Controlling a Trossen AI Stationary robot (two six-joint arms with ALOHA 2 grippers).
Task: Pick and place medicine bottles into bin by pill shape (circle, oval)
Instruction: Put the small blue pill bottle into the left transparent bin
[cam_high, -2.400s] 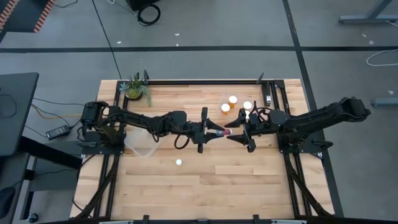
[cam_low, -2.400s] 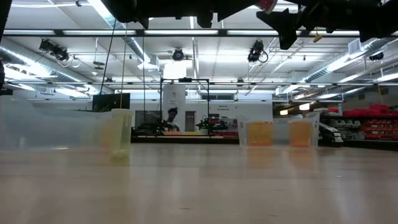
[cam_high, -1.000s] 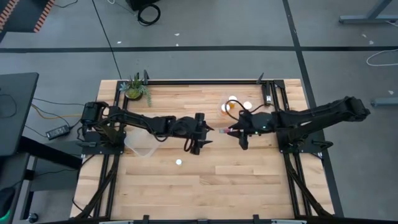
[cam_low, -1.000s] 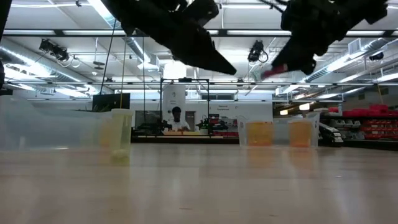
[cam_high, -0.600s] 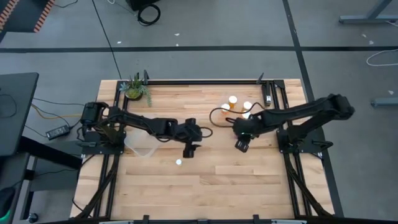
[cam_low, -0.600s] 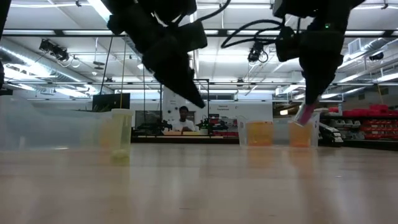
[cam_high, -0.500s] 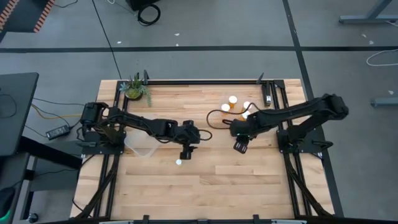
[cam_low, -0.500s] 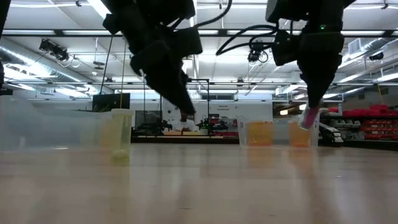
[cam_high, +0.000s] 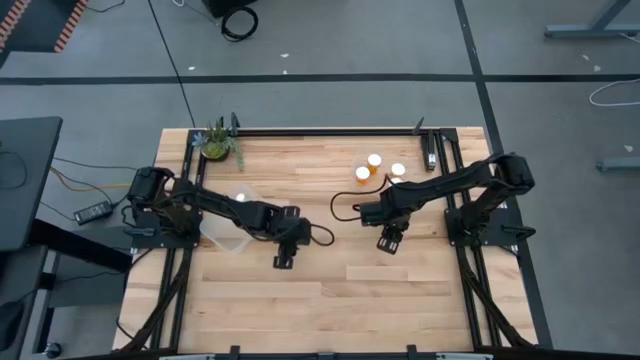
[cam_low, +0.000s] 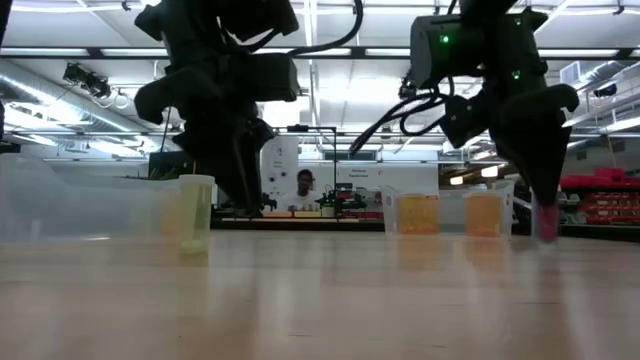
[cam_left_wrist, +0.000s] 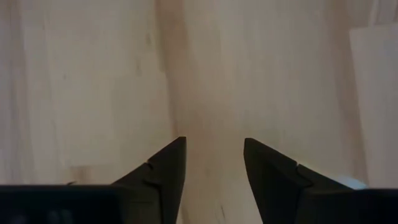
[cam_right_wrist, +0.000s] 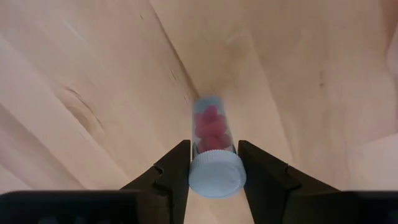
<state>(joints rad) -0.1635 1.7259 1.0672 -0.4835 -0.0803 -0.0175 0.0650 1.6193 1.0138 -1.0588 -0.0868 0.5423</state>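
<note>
Right gripper (cam_right_wrist: 211, 163), lowered, clamping pink-pill bottle (cam_right_wrist: 213, 144)

Left end effector (cam_left_wrist: 213, 163) points down, fingers apart; right end effector (cam_right_wrist: 211, 163) low, fingers clamped.

High cam looks straight down on the table (cam_high: 400, 290); low cam sits at tabletop level; wrist cams hover close over wood.

Clear bottle (cam_right_wrist: 212, 149) of red pills, white cap, gripped; four white-capped bottles (cam_high: 375, 167) clustered
</note>
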